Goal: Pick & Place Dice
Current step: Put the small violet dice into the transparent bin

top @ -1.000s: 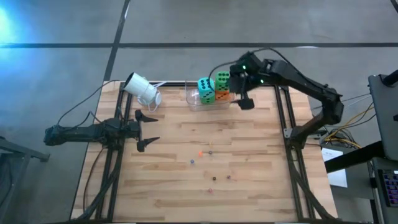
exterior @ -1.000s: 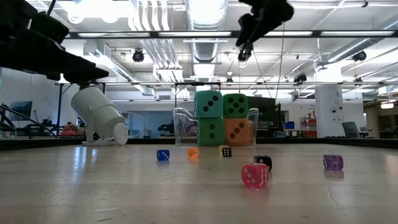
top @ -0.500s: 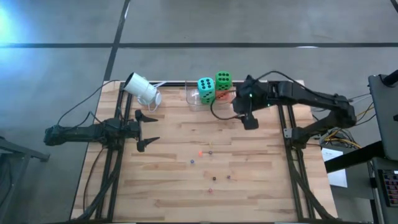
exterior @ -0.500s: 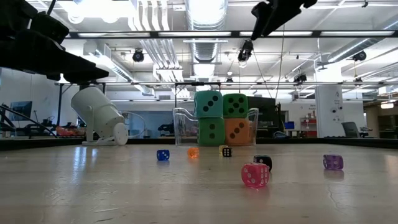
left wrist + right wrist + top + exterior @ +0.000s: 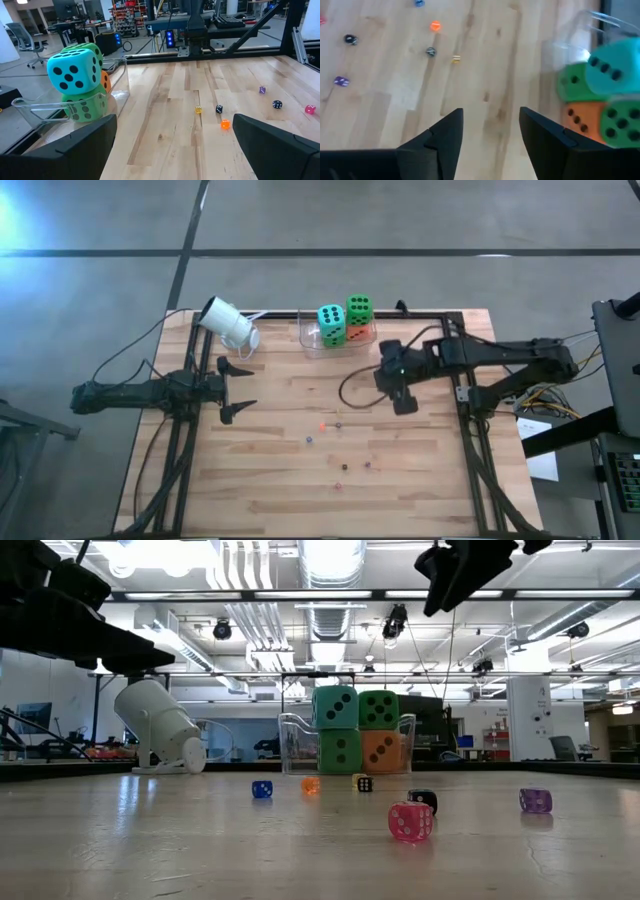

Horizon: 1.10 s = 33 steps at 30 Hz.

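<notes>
Planks of bare worktop (image 5: 300, 500) fill the near half, with open room from the front edge up to the scatter of small dice. In the low view the pink die (image 5: 410, 821) lies nearest, then the black one (image 5: 423, 800) and the purple one (image 5: 535, 800) off toward the right side, then the blue (image 5: 262, 788) and orange (image 5: 311, 784) small dice farther back. From above these sit in a loose cluster near the worktop's middle (image 5: 338, 445), well apart from every edge.

My left tool (image 5: 237, 388) hangs over the left part of the worktop, its fingers spread wide and holding nothing. My right tool (image 5: 404, 398) hangs above the worktop right of centre, between the small dice and the back edge; its fingers (image 5: 445, 137) stand apart with bare wood between them, empty.

Farther back, against the rear edge, a clear tray (image 5: 312, 340) holds the four big dice in two stacks: the teal die (image 5: 334, 707) on top of a green one (image 5: 339, 751), and the second green die (image 5: 378, 709) on top of the orange-red one (image 5: 381, 751). The stacks touch side by side.

Left of the tray, the white cup (image 5: 229, 324) lies tipped at the back-left corner, just beside the edge, with a clear strip of wood between it and the tray.
</notes>
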Tool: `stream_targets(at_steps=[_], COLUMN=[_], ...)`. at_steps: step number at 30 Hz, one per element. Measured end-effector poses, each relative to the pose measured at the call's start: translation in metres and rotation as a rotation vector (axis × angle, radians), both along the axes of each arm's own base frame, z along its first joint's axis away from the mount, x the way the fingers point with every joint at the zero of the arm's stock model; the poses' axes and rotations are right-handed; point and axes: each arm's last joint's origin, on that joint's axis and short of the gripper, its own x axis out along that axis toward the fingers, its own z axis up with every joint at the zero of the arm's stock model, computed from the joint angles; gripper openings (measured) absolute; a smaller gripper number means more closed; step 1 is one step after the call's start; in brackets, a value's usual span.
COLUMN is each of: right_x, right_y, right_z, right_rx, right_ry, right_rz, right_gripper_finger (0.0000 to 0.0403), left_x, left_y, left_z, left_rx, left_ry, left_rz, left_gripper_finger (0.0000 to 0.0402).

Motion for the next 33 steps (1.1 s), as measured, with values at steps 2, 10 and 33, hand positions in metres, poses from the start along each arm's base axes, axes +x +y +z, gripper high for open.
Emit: stream_targets(at_steps=[2, 10, 33], right_x=[0.002, -0.006, -0.024], right_y=[0.007, 0.043, 0.095], right_z=[-0.006, -0.028, -0.137], right_rx=[0.007, 0.108, 0.351], right_ry=[-0.004, 0.037, -0.122], right_rz=[0.018, -0.002, -0.046], right_gripper_finger=[0.0184, 0.0180, 0.0172], left_x=[0.000, 0.000, 0.000], left_y=[0.000, 0.000, 0.000], left_z=[0.000, 0.000, 0.000], left_rx=[0.000, 0.000, 0.000], left_ry=[0.000, 0.000, 0.000], left_rz=[0.000, 0.000, 0.000], left_gripper_finger=[0.0400, 0.0400, 0.0400])
